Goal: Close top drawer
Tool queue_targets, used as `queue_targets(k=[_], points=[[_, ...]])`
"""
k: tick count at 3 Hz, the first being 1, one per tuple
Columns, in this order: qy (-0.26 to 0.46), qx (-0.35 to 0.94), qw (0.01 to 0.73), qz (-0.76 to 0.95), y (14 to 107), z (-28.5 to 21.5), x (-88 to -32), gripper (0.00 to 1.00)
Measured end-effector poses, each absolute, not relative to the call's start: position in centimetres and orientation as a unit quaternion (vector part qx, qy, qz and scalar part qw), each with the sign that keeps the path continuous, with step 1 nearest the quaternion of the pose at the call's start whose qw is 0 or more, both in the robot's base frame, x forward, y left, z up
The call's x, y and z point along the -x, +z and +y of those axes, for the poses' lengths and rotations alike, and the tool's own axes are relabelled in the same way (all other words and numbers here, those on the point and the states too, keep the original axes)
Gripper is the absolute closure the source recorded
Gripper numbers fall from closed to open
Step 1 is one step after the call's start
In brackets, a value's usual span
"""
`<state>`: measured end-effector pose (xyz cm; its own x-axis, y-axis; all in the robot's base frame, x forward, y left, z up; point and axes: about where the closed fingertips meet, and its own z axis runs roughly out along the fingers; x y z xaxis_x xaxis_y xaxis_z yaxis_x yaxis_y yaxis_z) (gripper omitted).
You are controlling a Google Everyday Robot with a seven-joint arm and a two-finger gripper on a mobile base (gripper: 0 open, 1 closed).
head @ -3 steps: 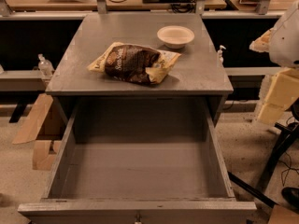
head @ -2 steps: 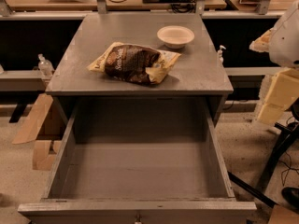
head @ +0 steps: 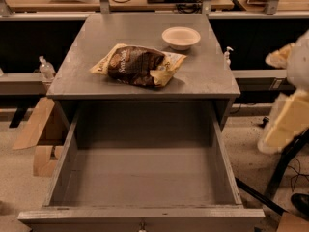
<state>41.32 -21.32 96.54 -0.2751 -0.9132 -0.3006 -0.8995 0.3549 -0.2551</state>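
The top drawer (head: 140,178) is pulled far out towards the camera, a wide deep grey box with nothing inside. Its front panel (head: 145,219) runs along the bottom edge of the view, with the small metal knob (head: 142,224) just showing at its centre. The lower drawers are hidden beneath it. My gripper is in view. Its white and yellowish parts show at the right edge, beside the cabinet and apart from the drawer.
On the grey cabinet top (head: 87,66) lie a brown and yellow snack bag (head: 137,65) and a small white bowl (head: 180,36). Cardboard pieces (head: 38,129) lean at the left. A black stand leg (head: 270,187) crosses the floor at the right. Benches stand behind.
The arm parts at the right edge have shifted slightly lower. The drawer, bag and bowl have not moved.
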Motion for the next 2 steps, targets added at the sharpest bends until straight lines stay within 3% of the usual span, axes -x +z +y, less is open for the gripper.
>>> queue_targets(k=[1,2], points=[[0.002,0.510,0.246,0.824,93.9,-20.7,-37.8,0.19],[-0.002,0.455,0.277,0.846,88.7,-21.2,-33.9,0.50]])
